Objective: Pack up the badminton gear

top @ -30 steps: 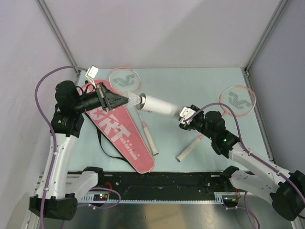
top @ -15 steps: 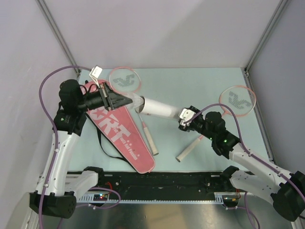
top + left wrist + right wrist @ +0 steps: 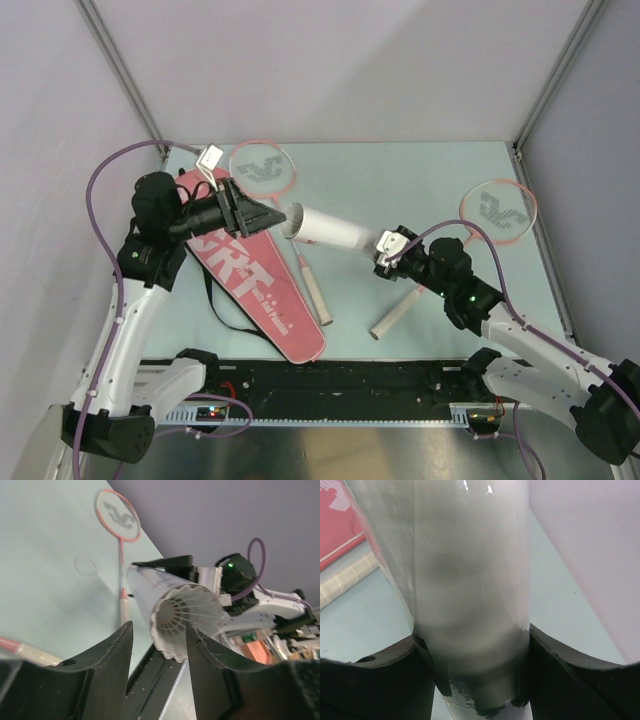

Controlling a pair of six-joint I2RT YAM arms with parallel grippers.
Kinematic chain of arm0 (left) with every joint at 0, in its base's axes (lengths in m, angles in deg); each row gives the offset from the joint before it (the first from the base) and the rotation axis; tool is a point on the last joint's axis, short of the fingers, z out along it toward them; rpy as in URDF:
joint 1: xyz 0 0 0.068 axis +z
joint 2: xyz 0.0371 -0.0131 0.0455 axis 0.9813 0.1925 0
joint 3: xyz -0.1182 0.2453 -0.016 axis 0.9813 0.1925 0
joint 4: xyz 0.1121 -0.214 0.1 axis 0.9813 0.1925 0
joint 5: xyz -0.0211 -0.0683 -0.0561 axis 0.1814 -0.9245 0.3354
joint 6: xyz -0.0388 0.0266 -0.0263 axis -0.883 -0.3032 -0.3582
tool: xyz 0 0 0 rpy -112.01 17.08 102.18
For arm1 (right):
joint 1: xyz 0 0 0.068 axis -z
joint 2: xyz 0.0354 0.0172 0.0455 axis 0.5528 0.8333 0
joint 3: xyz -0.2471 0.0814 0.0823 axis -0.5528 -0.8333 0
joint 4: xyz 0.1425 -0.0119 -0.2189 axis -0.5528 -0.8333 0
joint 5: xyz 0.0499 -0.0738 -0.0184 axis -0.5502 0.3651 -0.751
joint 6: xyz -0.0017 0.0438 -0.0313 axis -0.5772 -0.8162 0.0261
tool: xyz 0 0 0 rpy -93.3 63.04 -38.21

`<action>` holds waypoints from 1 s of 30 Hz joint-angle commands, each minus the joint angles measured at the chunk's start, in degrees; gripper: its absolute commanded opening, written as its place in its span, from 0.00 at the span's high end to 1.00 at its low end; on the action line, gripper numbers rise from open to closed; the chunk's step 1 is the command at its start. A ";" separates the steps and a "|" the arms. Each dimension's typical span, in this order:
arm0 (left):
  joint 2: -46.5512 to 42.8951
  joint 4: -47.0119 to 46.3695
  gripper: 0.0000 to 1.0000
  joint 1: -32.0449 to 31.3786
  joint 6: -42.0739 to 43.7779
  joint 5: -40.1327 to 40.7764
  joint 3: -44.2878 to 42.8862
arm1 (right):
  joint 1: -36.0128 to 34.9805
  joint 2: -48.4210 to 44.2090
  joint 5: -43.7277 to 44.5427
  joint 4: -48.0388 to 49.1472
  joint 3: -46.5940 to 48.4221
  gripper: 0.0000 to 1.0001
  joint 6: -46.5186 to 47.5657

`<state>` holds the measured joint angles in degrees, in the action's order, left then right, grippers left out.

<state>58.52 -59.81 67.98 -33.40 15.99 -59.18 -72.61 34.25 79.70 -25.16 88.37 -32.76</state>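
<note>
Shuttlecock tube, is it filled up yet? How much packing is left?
Barely started. One shuttlecock sits in the mouth of the tube, not pushed deep. The right gripper holds the tube, and the left gripper is open just in front of the shuttlecock. One racket and the other racket lie on the table outside the pink bag. I can't see a second shuttlecock.

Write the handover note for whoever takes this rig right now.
Left gripper: open, fingers just in front of a shuttlecock seated in the tube mouth.
Right gripper: shut on the tube's other end.
One racket lies beside the bag, the other racket near the right arm; neither bagged.
Second shuttlecock not visible.
To do: seat shuttlecock fully, bag everything.
</note>
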 commanded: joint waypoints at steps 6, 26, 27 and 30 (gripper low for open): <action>-6.47 7.88 0.42 -0.36 14.75 14.17 -2.39 | -1.02 -3.02 -1.04 4.25 0.67 0.51 -2.27; -8.31 13.45 0.57 -3.54 21.69 8.23 -6.77 | -5.83 -4.33 0.96 1.15 0.67 0.51 -3.03; -8.34 14.04 0.56 -3.56 22.18 8.59 -6.99 | -5.89 -4.33 0.93 1.05 0.67 0.51 -2.99; -9.03 15.21 0.49 -3.60 23.88 10.70 -7.55 | -6.15 -4.18 1.03 0.82 0.67 0.50 -2.96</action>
<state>50.85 -46.15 64.86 -13.40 25.15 -64.16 -78.16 31.39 79.96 -27.13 88.29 -34.79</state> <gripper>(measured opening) 0.475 0.636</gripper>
